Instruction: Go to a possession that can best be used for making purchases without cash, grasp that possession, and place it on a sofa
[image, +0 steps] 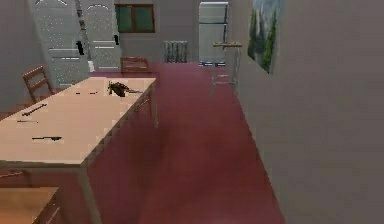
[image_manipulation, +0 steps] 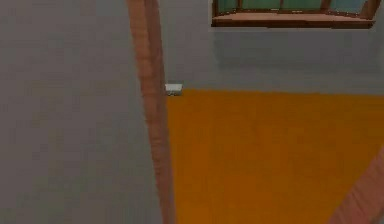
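Along the forward view's left, a long wooden table (image: 80, 120) is standing on a red floor (image: 200, 150). A brown lump (image: 122, 90) and two thin dark strips (image: 35, 108) are lying on it, well apart; none is reading clearly as a payment card. White doors (image: 80, 35) and a fridge (image: 212, 30) are standing beyond. The gripper's state cannot be told.

We see soft, even light on the surface (image: 75, 115); the white doors (image: 80, 35) beyond it look duller, and the red floor (image: 200, 160) under it lies in shade.
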